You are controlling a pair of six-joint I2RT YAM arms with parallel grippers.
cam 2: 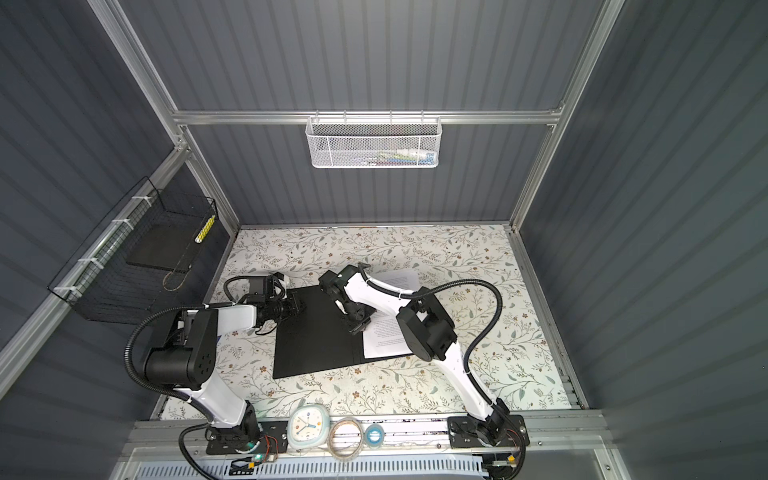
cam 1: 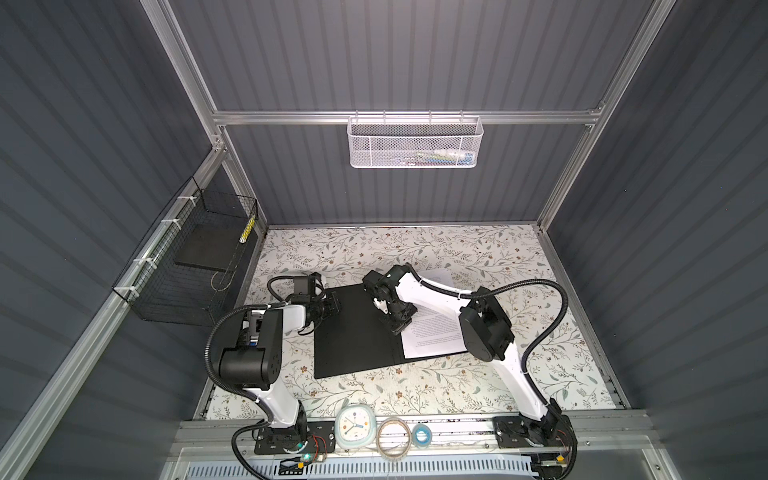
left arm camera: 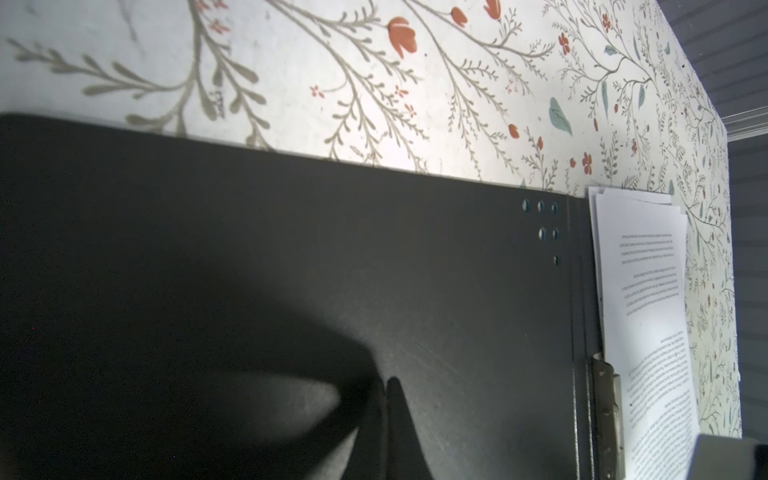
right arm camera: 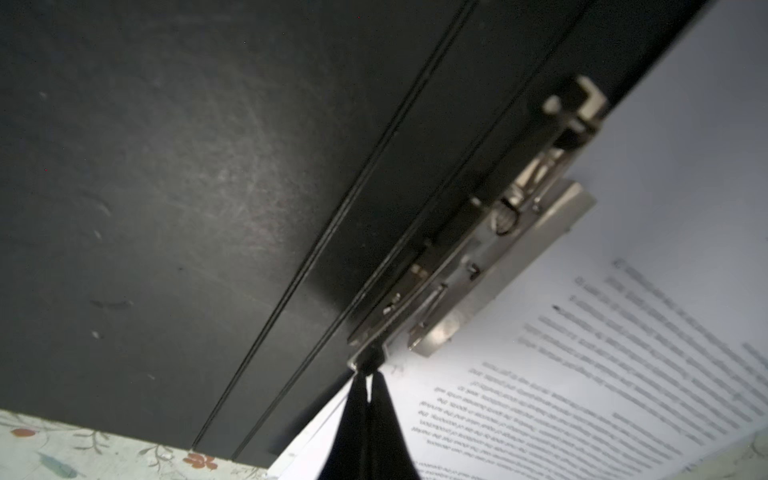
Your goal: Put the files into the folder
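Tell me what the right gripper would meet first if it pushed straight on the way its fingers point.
The metal clamp inside the open folder: the right gripper, fingers shut, points at its near end and seems almost touching it, though depth is unclear. The files lie just beside that line.

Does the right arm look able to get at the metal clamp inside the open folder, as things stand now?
Likely yes. The right claw, shut, has its tips right at the end of the clamp, and nothing lies between them.
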